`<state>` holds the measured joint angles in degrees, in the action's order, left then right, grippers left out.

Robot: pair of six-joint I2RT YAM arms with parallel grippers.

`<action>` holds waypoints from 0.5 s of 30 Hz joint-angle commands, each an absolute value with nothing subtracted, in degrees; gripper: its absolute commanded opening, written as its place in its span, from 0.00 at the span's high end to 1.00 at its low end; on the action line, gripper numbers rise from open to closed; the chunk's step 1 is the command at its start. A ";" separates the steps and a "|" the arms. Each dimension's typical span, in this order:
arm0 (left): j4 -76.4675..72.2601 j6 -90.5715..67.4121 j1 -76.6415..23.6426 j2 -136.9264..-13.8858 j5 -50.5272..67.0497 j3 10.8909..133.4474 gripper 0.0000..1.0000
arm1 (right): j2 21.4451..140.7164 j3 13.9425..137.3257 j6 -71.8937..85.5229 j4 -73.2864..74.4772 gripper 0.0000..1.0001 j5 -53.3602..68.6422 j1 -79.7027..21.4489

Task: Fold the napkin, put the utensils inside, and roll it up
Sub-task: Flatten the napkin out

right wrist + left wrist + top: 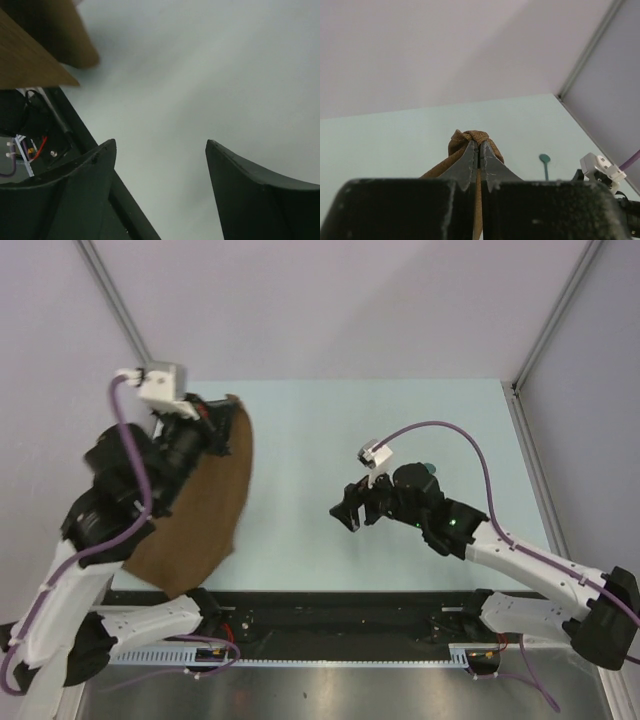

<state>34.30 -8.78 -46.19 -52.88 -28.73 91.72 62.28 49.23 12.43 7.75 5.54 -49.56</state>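
One napkin (205, 505) pinched in left end effector (479, 147).

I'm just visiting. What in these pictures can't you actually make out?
- Top view: the left arm covers the left side of the napkin, so its whole shape is hidden.
- Left wrist view: the teal utensil is tiny, and its handle is hidden behind the body of the left tool. Whether it's a spoon is unclear.
- Right wrist view: the napkin is blurred and cut off by the top-left edge.

Pale mint tabletop (400, 420) between plain lavender-grey walls (330, 300) with metal corner posts (555, 315).
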 commanded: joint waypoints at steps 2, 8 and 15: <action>26.02 -10.29 -46.05 -58.35 -17.67 91.85 1.00 | 57.04 49.14 9.94 -2.20 0.19 7.29 -50.10; 26.72 -9.40 -44.57 -59.68 -24.41 84.67 1.00 | 57.38 44.83 6.77 -2.72 0.12 5.10 -48.79; 25.40 -12.04 -34.11 -58.53 -17.49 67.25 1.00 | 64.15 39.57 6.59 -1.94 0.14 10.02 -45.70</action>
<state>27.22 -10.15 -37.45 -58.76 -21.56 73.69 61.60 42.78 7.84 -1.61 7.77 -46.11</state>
